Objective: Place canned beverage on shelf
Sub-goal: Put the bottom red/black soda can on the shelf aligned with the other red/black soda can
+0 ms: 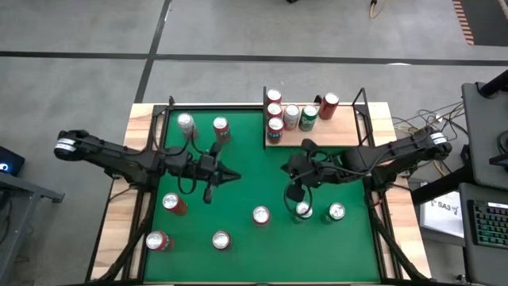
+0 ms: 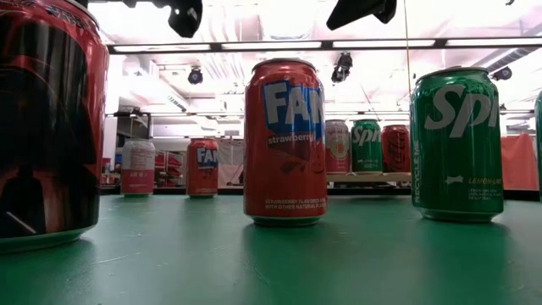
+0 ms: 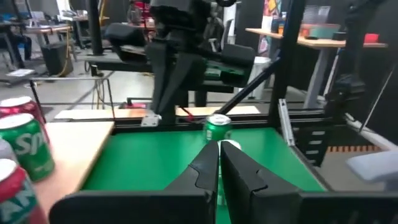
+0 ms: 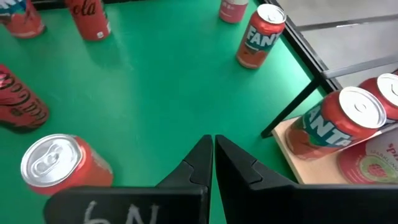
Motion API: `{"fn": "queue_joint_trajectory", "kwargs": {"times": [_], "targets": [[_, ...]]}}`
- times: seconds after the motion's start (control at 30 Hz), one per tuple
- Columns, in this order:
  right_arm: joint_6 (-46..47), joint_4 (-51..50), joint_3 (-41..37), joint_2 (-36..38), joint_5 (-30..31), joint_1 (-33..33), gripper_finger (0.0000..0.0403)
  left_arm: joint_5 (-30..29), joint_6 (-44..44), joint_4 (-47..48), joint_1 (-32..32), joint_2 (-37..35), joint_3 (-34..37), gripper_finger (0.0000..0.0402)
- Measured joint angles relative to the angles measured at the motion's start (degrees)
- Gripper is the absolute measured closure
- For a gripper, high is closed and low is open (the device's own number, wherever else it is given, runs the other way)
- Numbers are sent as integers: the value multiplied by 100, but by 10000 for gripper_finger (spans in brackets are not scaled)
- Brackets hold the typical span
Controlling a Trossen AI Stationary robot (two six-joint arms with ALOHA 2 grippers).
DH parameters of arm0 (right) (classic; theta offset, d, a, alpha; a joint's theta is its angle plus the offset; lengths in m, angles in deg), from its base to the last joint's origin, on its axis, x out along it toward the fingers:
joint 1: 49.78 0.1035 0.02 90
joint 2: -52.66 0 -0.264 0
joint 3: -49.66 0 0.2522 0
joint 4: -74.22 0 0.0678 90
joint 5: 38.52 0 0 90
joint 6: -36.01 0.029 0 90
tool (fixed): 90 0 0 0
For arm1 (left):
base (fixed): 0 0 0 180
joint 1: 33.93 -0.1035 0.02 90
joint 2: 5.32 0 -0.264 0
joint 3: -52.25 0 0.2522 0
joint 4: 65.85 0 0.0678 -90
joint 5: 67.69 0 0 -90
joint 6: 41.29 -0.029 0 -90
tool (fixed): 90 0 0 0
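Note:
The shelf (image 1: 333,137), a pale wooden board with thin black rods, stands at the table's far edge, right of the middle, and several cans (image 1: 290,116) stand on it. More cans stand upright on the green table, among them a red one (image 1: 260,215) and a green one (image 1: 302,210). My left gripper (image 1: 236,176) hovers shut and level over the table's middle, pointing right, with nothing in it (image 3: 219,149). My right gripper (image 1: 288,168) hangs shut just in front of the shelf, tilted down, also holding nothing (image 4: 213,142). A Fanta can (image 4: 336,127) stands on the shelf's corner (image 4: 292,146) beside it.
Loose cans stand at the far left (image 1: 185,123) (image 1: 221,129), the near left (image 1: 157,241) (image 1: 173,203), the near middle (image 1: 221,240) and the near right (image 1: 336,211). Black frame rods (image 1: 363,103) rise at the shelf's right end. Bare wood (image 1: 345,137) shows on the shelf's right half.

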Motion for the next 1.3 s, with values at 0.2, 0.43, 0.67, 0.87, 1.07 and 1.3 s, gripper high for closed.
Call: {"fn": "queue_joint_trajectory", "kwargs": {"times": [0.2,0.43,0.67,0.87,1.07,1.3], "targets": [[-103,0,0,0,-1,127,394,-264,786,66,425,45,0,402],[-353,0,0,0,-7,122,394,-258,2108,-24,1046,620,-4,402],[-434,-100,0,0,-30,123,394,-365,2795,1007,1536,985,-509,402],[-204,-493,0,87,-221,123,394,-1021,2826,3278,2026,1259,-1530,402],[66,-774,0,241,-222,122,394,-1232,2750,4766,2395,1710,-2376,402],[66,-764,0,275,-223,122,394,-1101,3011,6050,2845,2207,-3106,402]]}}
